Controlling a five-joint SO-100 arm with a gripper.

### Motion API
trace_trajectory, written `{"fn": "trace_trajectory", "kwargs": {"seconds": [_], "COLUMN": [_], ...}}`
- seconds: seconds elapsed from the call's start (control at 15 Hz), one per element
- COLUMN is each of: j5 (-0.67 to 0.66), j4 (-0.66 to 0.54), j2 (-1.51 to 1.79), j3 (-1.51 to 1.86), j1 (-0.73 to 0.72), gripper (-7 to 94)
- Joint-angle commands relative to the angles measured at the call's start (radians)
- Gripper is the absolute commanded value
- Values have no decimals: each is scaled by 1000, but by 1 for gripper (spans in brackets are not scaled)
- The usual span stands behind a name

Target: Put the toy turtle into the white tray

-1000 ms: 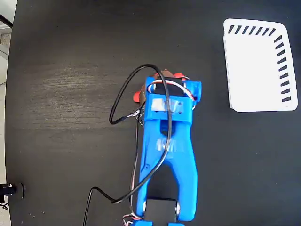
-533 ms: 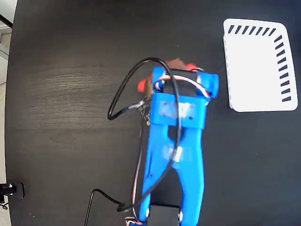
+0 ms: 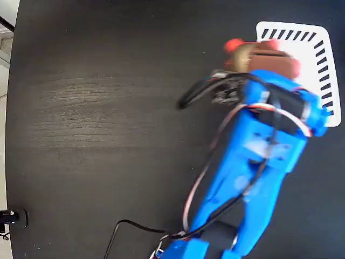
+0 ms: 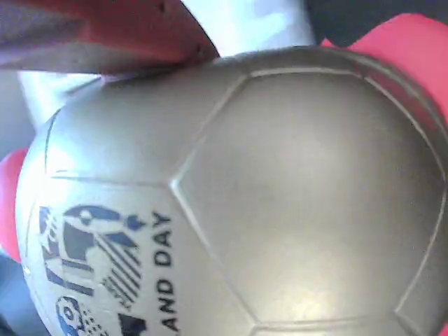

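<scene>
From the left, in the fixed view, the black table (image 3: 91, 108) is lying bare; further right the blue arm (image 3: 253, 178) is slanting up from the bottom edge, cables looping over it. At its tip the gripper (image 3: 264, 56) is carrying the turtle (image 3: 243, 55) — pinched on the shell, not spread — though the arm is covering the jaws themselves, so I am reading the hold from the toy riding aloft with it. The turtle is hanging over the tray's (image 3: 323, 38) left rim, part over the table, part over the white; whether it is touching the rim I cannot tell.

In the wrist view the shell (image 4: 266, 189) is filling nearly everything, with a red finger (image 4: 119, 31) pressing on it at the top.

It looks like a light, hollow thing, probably of hard plastic. The dome is glossy and curved, so I would call it slippery: a grip across its widest part seems safest, since one set high on the curve could squeeze it out. The flippers look too thin to grasp.

The shell is shining golden-beige, moulded in angular plates, bearing a dark blue printed emblem and lettering. Red-orange flippers (image 4: 413, 56) are poking out at its edges.
</scene>
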Motion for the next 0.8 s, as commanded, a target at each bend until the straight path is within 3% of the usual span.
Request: {"fn": "trace_trajectory", "kwargs": {"seconds": [0.0, 0.27, 0.73], "j5": [75, 190, 252], "j4": [-2, -52, -160], "j2": [-37, -187, -387], "j3": [-166, -259, -298], "j1": [86, 187, 247], "gripper": [0, 0, 1]}}
